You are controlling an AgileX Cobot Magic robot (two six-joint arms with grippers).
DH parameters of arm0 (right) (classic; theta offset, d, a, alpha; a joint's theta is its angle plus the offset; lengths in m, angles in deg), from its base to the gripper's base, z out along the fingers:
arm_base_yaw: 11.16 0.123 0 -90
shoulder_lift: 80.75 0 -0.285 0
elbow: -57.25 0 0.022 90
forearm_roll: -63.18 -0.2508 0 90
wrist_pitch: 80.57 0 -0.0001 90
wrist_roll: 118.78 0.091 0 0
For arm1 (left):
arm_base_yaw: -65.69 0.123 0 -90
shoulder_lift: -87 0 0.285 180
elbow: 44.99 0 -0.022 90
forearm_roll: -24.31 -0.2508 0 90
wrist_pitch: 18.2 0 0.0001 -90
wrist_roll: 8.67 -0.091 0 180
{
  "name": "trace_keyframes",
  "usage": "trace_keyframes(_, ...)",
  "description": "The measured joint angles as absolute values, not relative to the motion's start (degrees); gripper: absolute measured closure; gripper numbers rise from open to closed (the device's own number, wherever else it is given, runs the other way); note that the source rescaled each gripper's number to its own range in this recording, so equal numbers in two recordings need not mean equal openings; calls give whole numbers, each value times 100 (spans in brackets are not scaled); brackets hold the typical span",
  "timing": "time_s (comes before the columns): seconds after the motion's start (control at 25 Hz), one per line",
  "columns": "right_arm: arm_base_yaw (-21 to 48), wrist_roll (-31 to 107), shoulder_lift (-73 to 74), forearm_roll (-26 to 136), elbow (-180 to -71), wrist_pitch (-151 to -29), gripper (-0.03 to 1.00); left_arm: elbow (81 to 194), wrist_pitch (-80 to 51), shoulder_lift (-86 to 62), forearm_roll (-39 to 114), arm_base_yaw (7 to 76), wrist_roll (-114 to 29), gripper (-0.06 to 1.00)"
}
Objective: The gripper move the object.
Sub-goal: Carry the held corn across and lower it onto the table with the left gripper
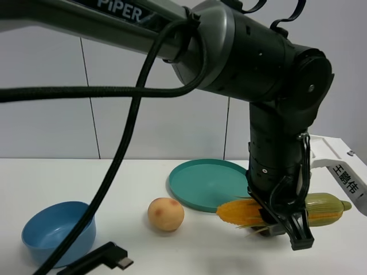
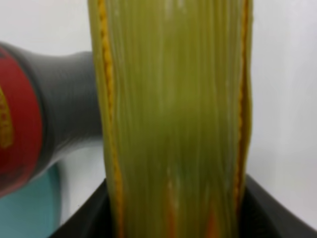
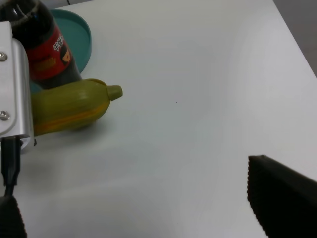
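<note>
Thick braided black cable (image 1: 117, 163) loops across the foreground from the glossy dark arm (image 1: 252, 51) lettered "PIPER". Lower right, the left pincer (image 1: 284, 223) pinches the toy corn cob (image 1: 241, 212) at mid-length, hiding its middle: bumpy orange kernels point left, smooth ribbed green husk right, before the round teal plate (image 1: 200, 183). A round peach (image 1: 166, 213) and blue bowl (image 1: 54, 232) sit further left on the white tabletop (image 1: 189, 252). The right pincer (image 3: 133, 198) is spread, one ridged finger (image 3: 280, 198) cut off by the frame. The red label on a bottle (image 3: 47, 49) is unreadable.

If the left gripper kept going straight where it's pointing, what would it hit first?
The left gripper meets the yellow-and-green toy corn cob between its jaws first; below, probably the white table.
</note>
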State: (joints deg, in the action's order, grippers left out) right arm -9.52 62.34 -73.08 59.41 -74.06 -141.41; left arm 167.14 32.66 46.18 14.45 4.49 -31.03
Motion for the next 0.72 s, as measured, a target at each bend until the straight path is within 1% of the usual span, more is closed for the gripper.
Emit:
trace_keyframes(0.24,-952,6234,-7308,5941,-7406,-14141,-3,16714,3151,4867,1840,449,-3523,93)
trace_keyframes(0.48,-952,6234,-7308,5941,-7406,-14141,-3,16714,2790,4982,1860,449,-3546,93)
trace_keyframes(0.72,-952,6234,-7308,5941,-7406,-14141,-3,16714,2696,5076,1861,480,-3552,93)
